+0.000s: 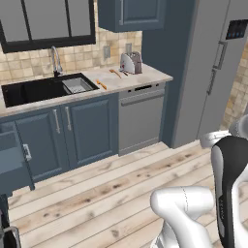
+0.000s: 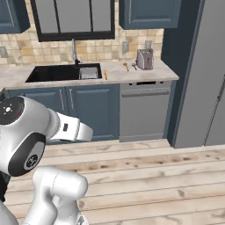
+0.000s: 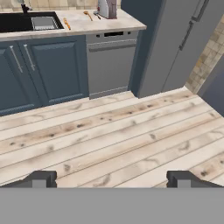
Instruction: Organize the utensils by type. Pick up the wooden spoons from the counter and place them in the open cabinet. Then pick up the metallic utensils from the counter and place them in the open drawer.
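My gripper is spread wide with nothing between its two dark tips, hanging over the pale plank floor, well away from the counter. Ahead of me the beige stone counter runs above dark blue base cabinets and a grey dishwasher. Just right of the black sink, beside the small metal basin set in it, lies the orange-copper fork, slanted across the stone. Farther right, close to the silver toaster, a wooden spoon lies on the counter, and a short dark utensil lies between that spoon and the toaster; its head is too small for me to make out. Above that end of the counter hangs the dark blue wall cabinet, with a black-framed window to its left over the sink. At the far left of the left base view the blue drawer stands pulled out from the base cabinets. A tall grey fridge stands to the right of the dishwasher
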Robot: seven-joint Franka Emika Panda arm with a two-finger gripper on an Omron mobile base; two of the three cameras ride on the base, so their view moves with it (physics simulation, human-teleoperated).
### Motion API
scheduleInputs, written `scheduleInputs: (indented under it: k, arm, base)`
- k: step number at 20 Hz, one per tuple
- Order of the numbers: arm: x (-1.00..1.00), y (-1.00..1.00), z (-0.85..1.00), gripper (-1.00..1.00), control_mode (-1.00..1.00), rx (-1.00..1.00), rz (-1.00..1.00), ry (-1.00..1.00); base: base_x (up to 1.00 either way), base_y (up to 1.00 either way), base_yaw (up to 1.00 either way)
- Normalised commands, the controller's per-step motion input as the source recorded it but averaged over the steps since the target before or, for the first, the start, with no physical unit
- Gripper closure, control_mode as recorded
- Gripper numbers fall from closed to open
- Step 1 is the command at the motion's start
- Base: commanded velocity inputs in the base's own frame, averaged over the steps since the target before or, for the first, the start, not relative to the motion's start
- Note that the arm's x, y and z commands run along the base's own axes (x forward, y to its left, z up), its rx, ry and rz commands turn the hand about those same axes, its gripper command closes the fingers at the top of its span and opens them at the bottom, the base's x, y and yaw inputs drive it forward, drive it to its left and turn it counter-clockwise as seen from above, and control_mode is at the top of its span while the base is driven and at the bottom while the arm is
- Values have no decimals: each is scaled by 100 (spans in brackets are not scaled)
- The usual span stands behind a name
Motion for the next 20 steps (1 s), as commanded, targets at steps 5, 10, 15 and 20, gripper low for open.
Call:
scheduleInputs:
  k: [5, 10, 15, 20]
  arm:
    - [0, 0, 0, -100, 100, 0, 0, 0]
    - [0, 0, 0, -100, 100, 0, 0, 0]
    - [0, 0, 0, -100, 100, 0, 0, 0]
    - [0, 0, 0, -100, 100, 0, 0, 0]
  base:
    - [99, -32, -1]
    - [100, -24, 26]
    - [100, -30, 28]
    - [99, -38, 24]
